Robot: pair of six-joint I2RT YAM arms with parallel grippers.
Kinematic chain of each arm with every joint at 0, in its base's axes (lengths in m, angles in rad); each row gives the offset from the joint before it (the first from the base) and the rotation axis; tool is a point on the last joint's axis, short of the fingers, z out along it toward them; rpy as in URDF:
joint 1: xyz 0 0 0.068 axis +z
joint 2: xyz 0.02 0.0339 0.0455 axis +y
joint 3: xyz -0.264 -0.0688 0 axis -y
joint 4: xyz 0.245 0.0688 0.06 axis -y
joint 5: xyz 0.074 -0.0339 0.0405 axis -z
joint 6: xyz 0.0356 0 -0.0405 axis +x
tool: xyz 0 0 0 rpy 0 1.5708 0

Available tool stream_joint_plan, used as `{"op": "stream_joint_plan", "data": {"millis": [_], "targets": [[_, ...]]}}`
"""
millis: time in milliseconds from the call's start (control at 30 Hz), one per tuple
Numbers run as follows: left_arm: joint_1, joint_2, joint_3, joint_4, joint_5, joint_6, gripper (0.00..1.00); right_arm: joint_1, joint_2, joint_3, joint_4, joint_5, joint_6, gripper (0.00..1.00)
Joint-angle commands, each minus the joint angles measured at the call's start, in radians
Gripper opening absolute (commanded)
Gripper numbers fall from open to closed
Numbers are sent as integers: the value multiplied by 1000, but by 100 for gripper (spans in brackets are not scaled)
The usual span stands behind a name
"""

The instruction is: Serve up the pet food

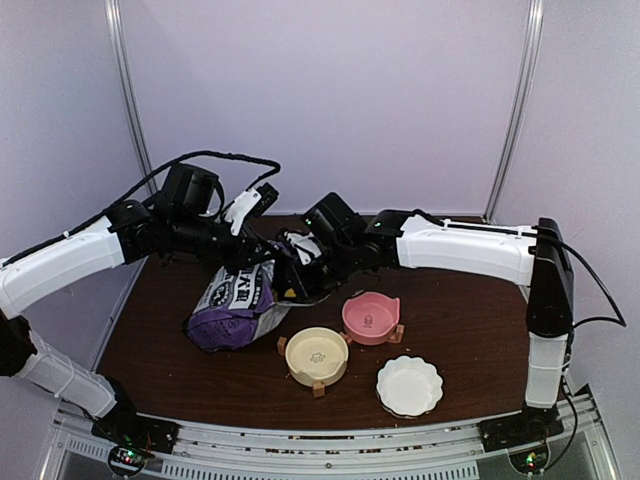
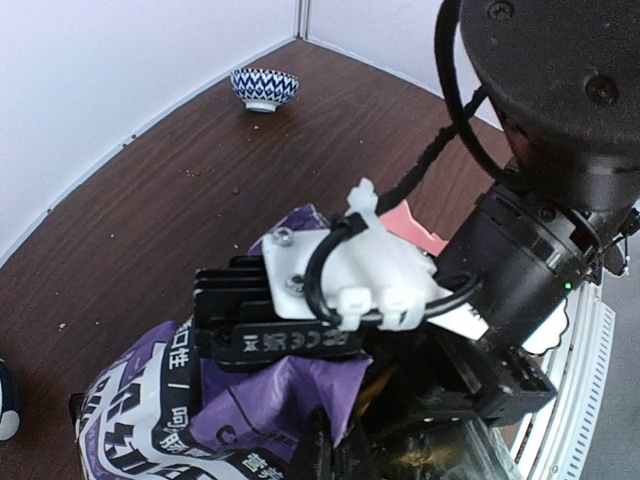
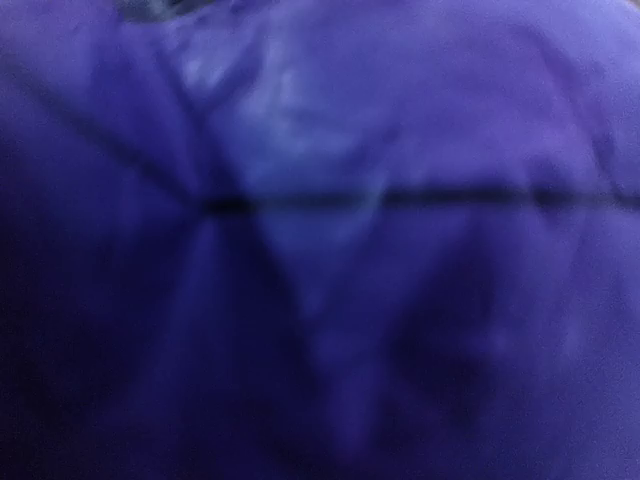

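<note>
The purple pet food bag (image 1: pixel 235 305) lies tilted on the brown table, its top raised toward both grippers. No kibble shows; it is hidden in the bag. My left gripper (image 1: pixel 262 256) is shut on the bag's purple top edge, as the left wrist view (image 2: pixel 335 450) shows. My right gripper (image 1: pixel 300 274) reaches with a scoop into the bag's mouth just right of the left one. Its wrist view is filled by blurred purple bag film (image 3: pixel 320 240), so its fingers are hidden. The cream bowl (image 1: pixel 317 354) and pink bowl (image 1: pixel 370 317) stand to the right of the bag and look empty.
A white scalloped dish (image 1: pixel 409 385) sits at the front right. A blue-and-white patterned bowl (image 2: pixel 264 87) stands in the far corner of the table by the wall. The right arm's wrist (image 2: pixel 540 240) crowds close above the left gripper.
</note>
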Motion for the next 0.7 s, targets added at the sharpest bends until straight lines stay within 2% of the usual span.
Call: {"op": "stream_joint_plan", "data": {"millis": [0, 267, 667], "targets": [[19, -6, 0, 31, -99, 4, 0, 25, -72, -65, -44, -288, 32, 6], [19, -38, 10, 5, -96, 70, 0, -53, -190, -239, 149, -404, 189, 6], [20, -132, -62, 56, -121, 111, 0, -190, -401, -524, 492, -460, 486, 5]]}}
